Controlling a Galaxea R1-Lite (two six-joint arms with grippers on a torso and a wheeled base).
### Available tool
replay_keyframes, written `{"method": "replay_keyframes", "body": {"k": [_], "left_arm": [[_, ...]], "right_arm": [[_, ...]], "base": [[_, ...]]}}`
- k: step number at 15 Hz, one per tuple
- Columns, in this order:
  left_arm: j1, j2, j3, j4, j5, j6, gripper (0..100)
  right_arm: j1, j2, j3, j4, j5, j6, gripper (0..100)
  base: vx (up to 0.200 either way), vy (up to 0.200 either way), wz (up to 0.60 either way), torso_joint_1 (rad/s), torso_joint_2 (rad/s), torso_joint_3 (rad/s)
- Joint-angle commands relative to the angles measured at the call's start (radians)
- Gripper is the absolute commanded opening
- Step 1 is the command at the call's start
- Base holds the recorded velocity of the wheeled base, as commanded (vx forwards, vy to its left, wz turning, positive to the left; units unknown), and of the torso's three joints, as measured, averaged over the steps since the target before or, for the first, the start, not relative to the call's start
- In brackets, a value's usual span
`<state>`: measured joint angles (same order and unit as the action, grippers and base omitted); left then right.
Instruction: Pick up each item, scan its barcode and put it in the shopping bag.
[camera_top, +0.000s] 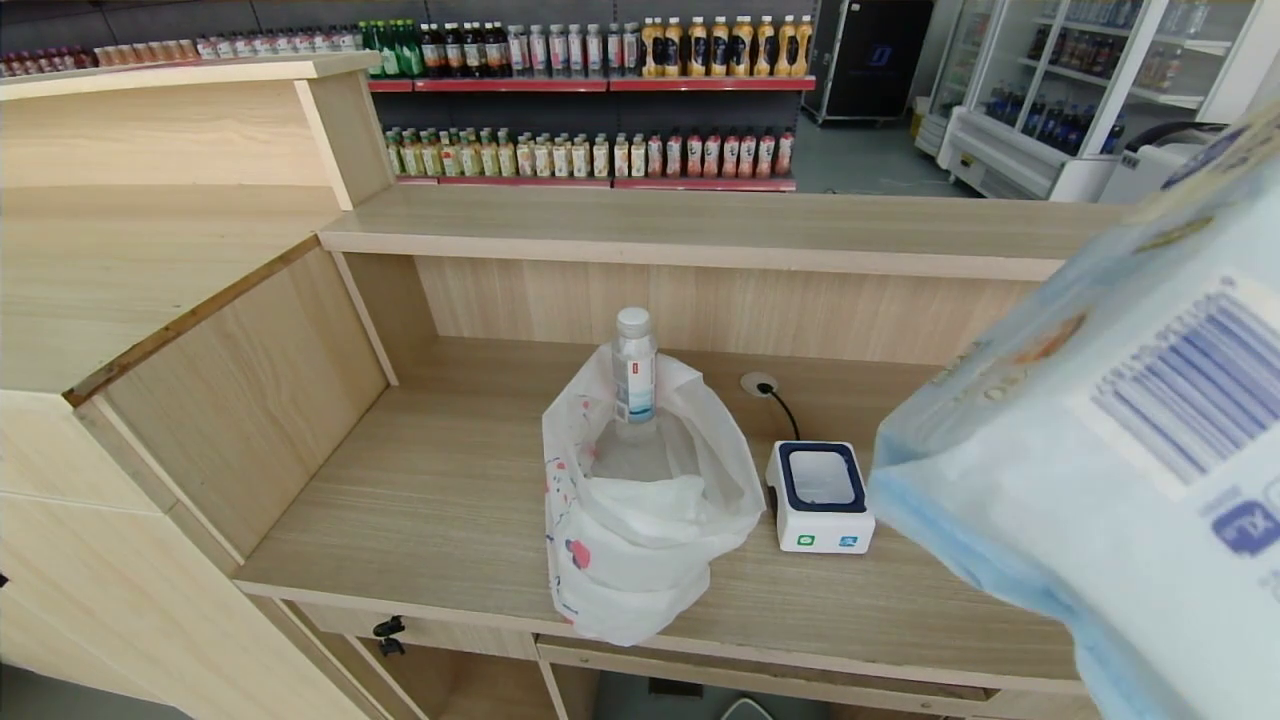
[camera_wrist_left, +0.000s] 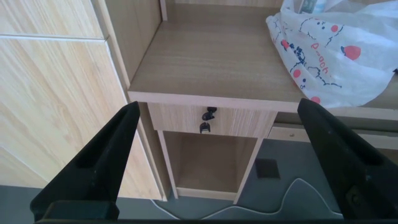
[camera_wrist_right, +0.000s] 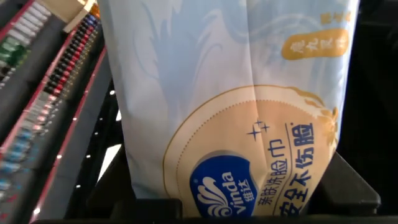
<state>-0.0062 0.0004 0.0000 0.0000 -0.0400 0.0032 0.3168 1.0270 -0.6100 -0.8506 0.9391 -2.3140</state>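
Observation:
A big pale-blue tissue pack (camera_top: 1130, 440) hangs high at the right, above the counter and to the right of the scanner (camera_top: 820, 495); its barcode (camera_top: 1195, 385) faces the head camera. My right gripper (camera_wrist_right: 249, 208) is shut on the tissue pack (camera_wrist_right: 236, 106), dark fingers (camera_wrist_right: 348, 186) pressing its sides. The white printed shopping bag (camera_top: 640, 520) stands open mid-counter with a water bottle (camera_top: 634, 375) upright inside. My left gripper (camera_wrist_left: 217, 106) is open and holds nothing, above and in front of the counter's front edge, left of the shopping bag (camera_wrist_left: 336, 56).
The wooden counter (camera_top: 430, 500) has a slanted side panel (camera_top: 240, 410) on the left and a raised ledge (camera_top: 700, 230) behind. The scanner's cable runs to a hole (camera_top: 758, 383). A drawer with a key (camera_wrist_left: 208, 119) sits under the front edge. Drink shelves stand beyond.

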Motion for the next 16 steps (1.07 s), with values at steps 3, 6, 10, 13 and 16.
{"method": "replay_keyframes", "body": {"k": [3, 6, 10, 13, 16], "left_arm": [[0.000, 0.001, 0.000, 0.000, 0.000, 0.000, 100], [0.000, 0.001, 0.000, 0.000, 0.000, 0.000, 100], [0.000, 0.001, 0.000, 0.000, 0.000, 0.000, 100], [0.000, 0.001, 0.000, 0.000, 0.000, 0.000, 100], [0.000, 0.001, 0.000, 0.000, 0.000, 0.000, 100]], "right_arm": [[-0.259, -0.036, -0.169, 0.159, -0.290, 0.576, 0], [-0.328, -0.076, -0.096, 0.231, -0.675, 1.050, 0], [-0.331, -0.008, -0.221, 0.644, -1.195, 1.486, 0], [-0.308, 0.042, -0.290, 0.837, -1.145, 1.711, 0], [-0.292, 0.015, -0.303, 1.045, -0.853, 1.938, 0]], "base": [[0.000, 0.000, 0.00, 0.000, 0.00, 0.000], [0.000, 0.000, 0.00, 0.000, 0.00, 0.000], [0.000, 0.000, 0.00, 0.000, 0.00, 0.000], [0.000, 0.000, 0.00, 0.000, 0.00, 0.000], [0.000, 0.000, 0.00, 0.000, 0.00, 0.000]]}}
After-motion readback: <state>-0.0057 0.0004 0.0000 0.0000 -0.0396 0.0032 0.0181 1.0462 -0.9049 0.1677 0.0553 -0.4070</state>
